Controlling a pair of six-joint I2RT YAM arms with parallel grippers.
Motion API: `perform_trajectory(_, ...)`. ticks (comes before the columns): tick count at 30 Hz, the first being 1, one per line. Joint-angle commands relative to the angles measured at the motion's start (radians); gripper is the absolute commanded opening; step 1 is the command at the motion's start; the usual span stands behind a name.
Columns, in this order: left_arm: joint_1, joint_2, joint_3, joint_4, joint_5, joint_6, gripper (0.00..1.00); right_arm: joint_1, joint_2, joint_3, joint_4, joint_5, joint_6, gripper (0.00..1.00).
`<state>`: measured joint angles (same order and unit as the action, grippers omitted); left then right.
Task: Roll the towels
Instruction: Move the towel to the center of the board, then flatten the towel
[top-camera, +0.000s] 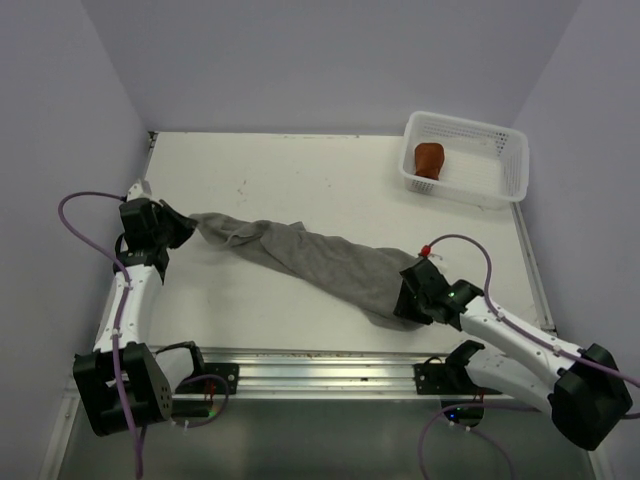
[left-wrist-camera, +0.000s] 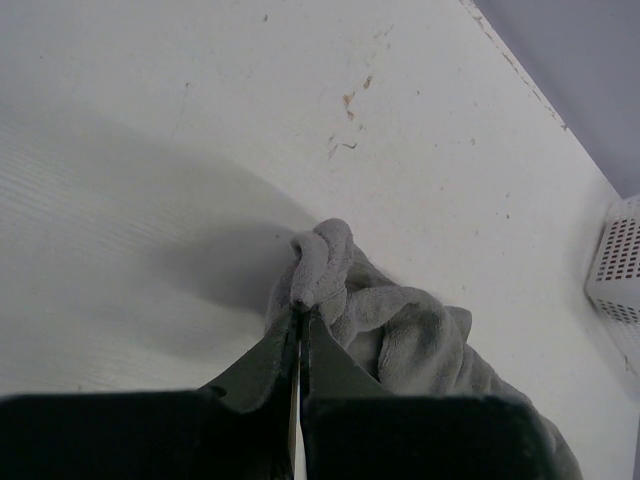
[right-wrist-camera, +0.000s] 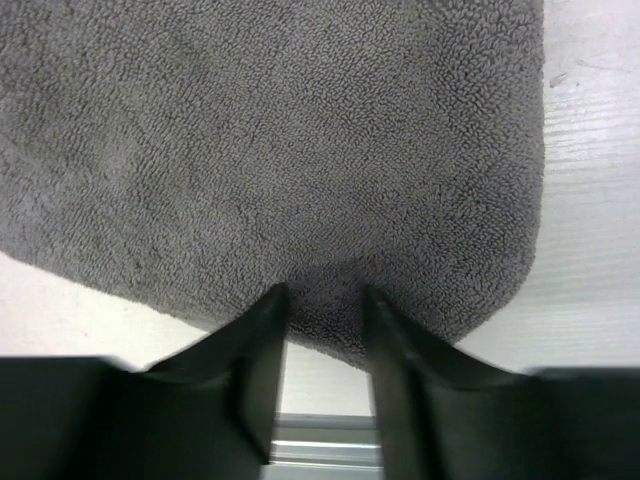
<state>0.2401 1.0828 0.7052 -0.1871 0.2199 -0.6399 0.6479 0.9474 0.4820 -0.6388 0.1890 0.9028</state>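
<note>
Top external view: left gripper (top-camera: 178, 226) pinches the bunched corner of 1 fuzzy grey towel (top-camera: 320, 262), stretched diagonally across the table (top-camera: 300, 175) toward near right. The right gripper (right-wrist-camera: 322, 295), jaws parted, straddles its rounded edge. 1 rust-brown towel (top-camera: 429, 158), rolled, lies in the mesh basket (top-camera: 468, 126).

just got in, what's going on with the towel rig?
The left gripper is shut on a bunched corner of the grey towel, which lies stretched diagonally across the table. The right gripper is at the towel's opposite end, jaws apart over its edge. That towel isn't rolled yet. The rust-brown towel sits rolled in the white basket.
</note>
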Motion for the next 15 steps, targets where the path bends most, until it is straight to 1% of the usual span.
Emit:
perform_trajectory(1, 0.007, -0.015, 0.0, 0.051, 0.019, 0.028, 0.0, 0.004, 0.051, -0.011, 0.059, -0.017, -0.016, 0.35)
perform_trajectory(2, 0.007, -0.017, 0.0, 0.051, 0.018, 0.029, 0.0, 0.004, 0.065, -0.014, 0.079, -0.019, -0.016, 0.29)
perform_trajectory(3, 0.007, -0.017, 0.002, 0.049, 0.016, 0.028, 0.0, 0.004, 0.091, -0.016, 0.088, -0.02, -0.016, 0.22)
perform_trajectory(5, 0.007, -0.017, 0.004, 0.046, 0.012, 0.032, 0.0, 0.006, 0.109, -0.014, 0.116, -0.031, -0.019, 0.17)
perform_trajectory(8, 0.007, -0.015, 0.007, 0.041, 0.013, 0.036, 0.0, 0.006, 0.12, 0.001, 0.125, -0.036, -0.021, 0.01)
perform_trajectory(15, 0.007, -0.018, 0.005, 0.038, 0.01, 0.039, 0.0, 0.003, 0.057, 0.081, 0.051, 0.01, -0.047, 0.0)
